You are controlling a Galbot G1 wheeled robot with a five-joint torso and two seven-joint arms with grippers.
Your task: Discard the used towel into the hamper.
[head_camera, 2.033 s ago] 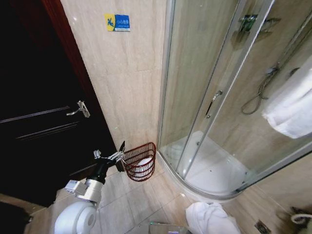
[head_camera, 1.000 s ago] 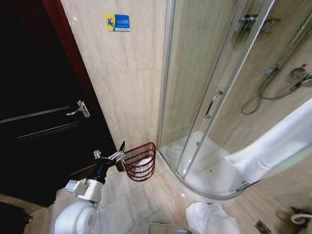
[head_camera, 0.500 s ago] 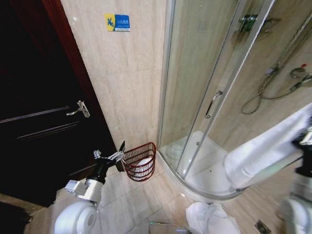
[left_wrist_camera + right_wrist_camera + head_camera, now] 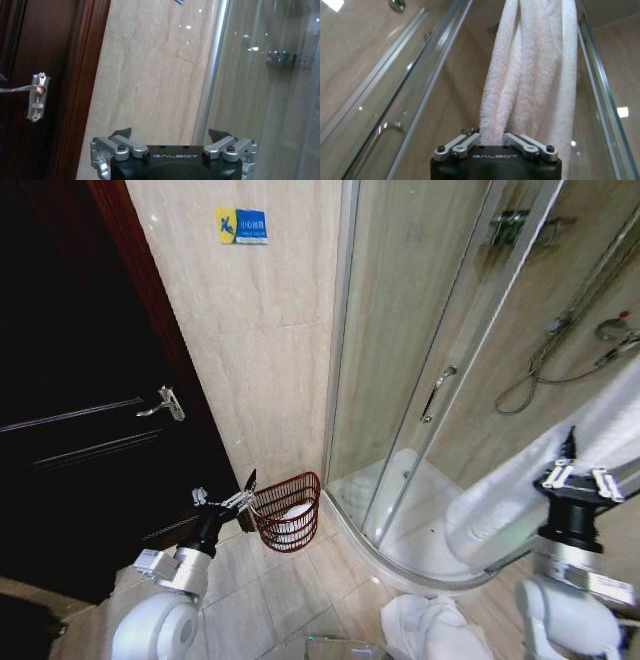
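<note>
The used towel (image 4: 505,510) is a long white terry cloth hanging in front of the shower glass at the right. My right gripper (image 4: 578,472) is shut on it; in the right wrist view the fingers (image 4: 465,142) pinch the towel (image 4: 535,71) and the cloth stretches away from them. The hamper (image 4: 288,513), a reddish-brown wire basket, stands on the floor by the tiled wall with something white inside. My left gripper (image 4: 226,500) hovers open just left of the hamper's rim, and in the left wrist view the left gripper (image 4: 170,133) holds nothing.
A dark wooden door (image 4: 90,430) with a metal handle (image 4: 165,402) fills the left. The curved glass shower enclosure (image 4: 420,380) and its white tray (image 4: 440,530) take the right. Another white towel heap (image 4: 430,628) lies on the floor tiles near me.
My right arm has come down into the head view at lower right with the towel in its grip, and the towel's lower end has swung left and down. The left arm and hamper are unmoved.
</note>
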